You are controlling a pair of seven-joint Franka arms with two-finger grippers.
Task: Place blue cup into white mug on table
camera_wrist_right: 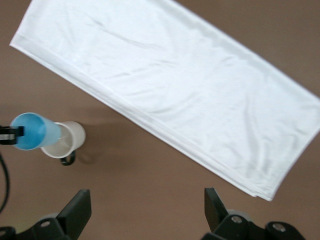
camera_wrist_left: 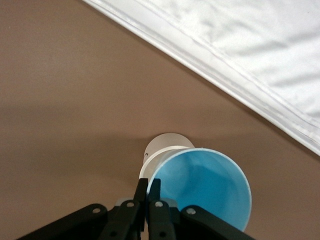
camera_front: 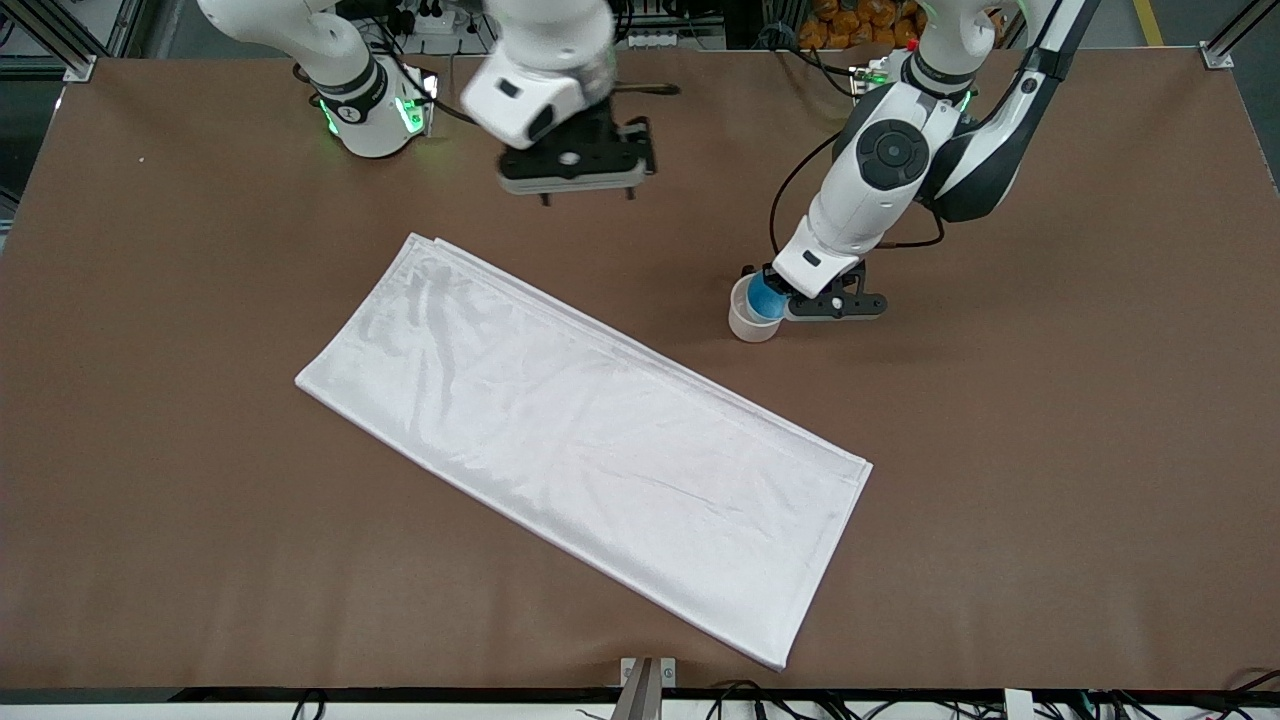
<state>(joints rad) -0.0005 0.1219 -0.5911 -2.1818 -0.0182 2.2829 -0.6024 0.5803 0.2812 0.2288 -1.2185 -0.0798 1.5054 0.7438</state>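
My left gripper [camera_front: 797, 303] is shut on the rim of the bright-blue cup [camera_front: 765, 296]. It holds the cup tilted, with its lower end at the mouth of the off-white mug [camera_front: 750, 320], which stands on the brown table [camera_front: 1000, 450]. In the left wrist view the fingers [camera_wrist_left: 143, 190] pinch the cup [camera_wrist_left: 205, 187] above the mug [camera_wrist_left: 162, 149]. The right wrist view shows the cup [camera_wrist_right: 32, 131] leaning into the mug [camera_wrist_right: 67, 140], whose black handle rests near the table. My right gripper [camera_front: 588, 195] is open and empty, up over the table near its base [camera_wrist_right: 147, 210].
A white rectangular cloth [camera_front: 580, 440] lies flat and slantwise across the middle of the table, nearer the front camera than the mug. It also shows in the left wrist view [camera_wrist_left: 240, 50] and the right wrist view [camera_wrist_right: 165, 85].
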